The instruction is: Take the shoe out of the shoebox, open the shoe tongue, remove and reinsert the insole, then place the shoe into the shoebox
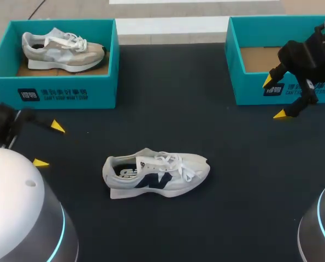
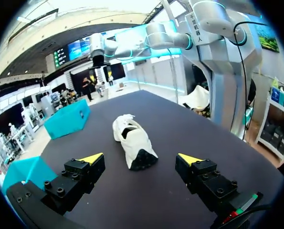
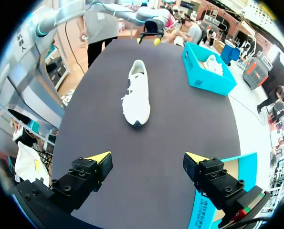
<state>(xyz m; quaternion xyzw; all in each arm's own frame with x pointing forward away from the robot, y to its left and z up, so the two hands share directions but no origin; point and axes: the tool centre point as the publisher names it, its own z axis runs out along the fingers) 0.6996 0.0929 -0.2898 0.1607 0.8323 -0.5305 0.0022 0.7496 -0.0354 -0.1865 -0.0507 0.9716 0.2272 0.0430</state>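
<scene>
A white sneaker with a navy side mark [image 1: 155, 174] lies on its sole in the middle of the dark table, toe pointing right, laces loose. In the left wrist view this sneaker [image 2: 133, 141] is ahead of my open left gripper [image 2: 140, 159], heel towards it. My left gripper [image 1: 48, 144] hovers at the table's left side, well clear of the shoe. My right gripper [image 1: 276, 97] stands open in front of the right teal shoebox [image 1: 249, 84], whose cardboard floor shows. From the right wrist the sneaker [image 3: 136, 95] lies far ahead of the right gripper [image 3: 148, 157].
A second teal shoebox [image 1: 64, 90] at the back left holds a grey and beige shoe [image 1: 61, 50]. That box [image 3: 206, 74] also shows beyond the sneaker in the right wrist view. Bare dark tabletop surrounds the sneaker on all sides.
</scene>
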